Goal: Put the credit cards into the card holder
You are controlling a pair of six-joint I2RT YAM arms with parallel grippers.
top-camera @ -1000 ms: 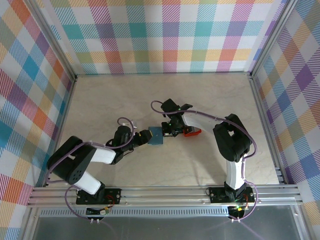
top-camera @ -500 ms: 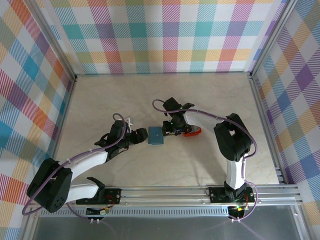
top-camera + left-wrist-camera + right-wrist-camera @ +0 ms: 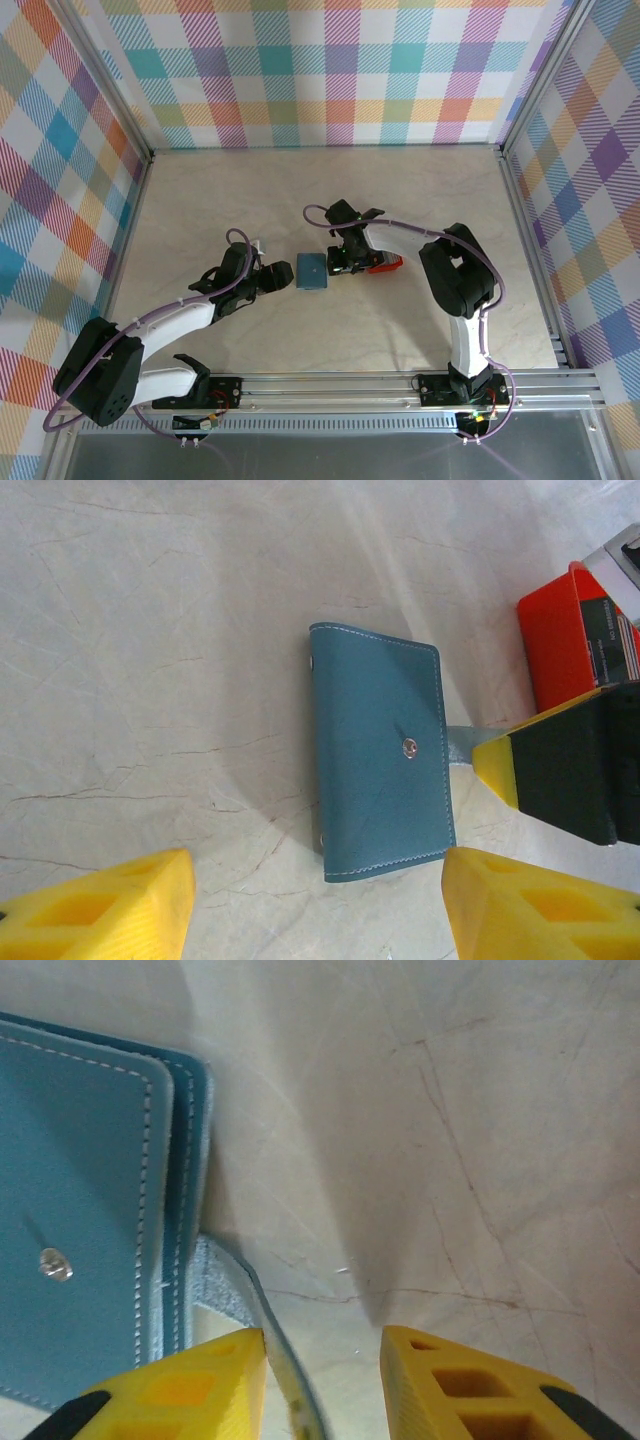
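Observation:
The blue card holder (image 3: 311, 271) (image 3: 380, 750) lies folded shut on the table, snap button facing up. My left gripper (image 3: 281, 277) (image 3: 318, 908) is open at its left end, and the holder's near edge reaches just between the yellow fingertips. My right gripper (image 3: 336, 262) (image 3: 322, 1380) is open at the holder's right side. The holder's clasp tab (image 3: 255, 1315) sticks out between the jaws and leans on the left finger (image 3: 185, 1385). Credit cards (image 3: 610, 645) lie in the red tray (image 3: 555, 645), cut off by the frame edge.
The red tray (image 3: 384, 263) sits right behind my right gripper, close to the holder. Open marble tabletop (image 3: 300, 190) stretches beyond both arms. Metal rails and checked walls (image 3: 320, 70) enclose the table on three sides.
My right gripper has opened and let go of the clasp tab. The left arm has risen a little, its gripper drawn back slightly left of the holder. The holder stays put.

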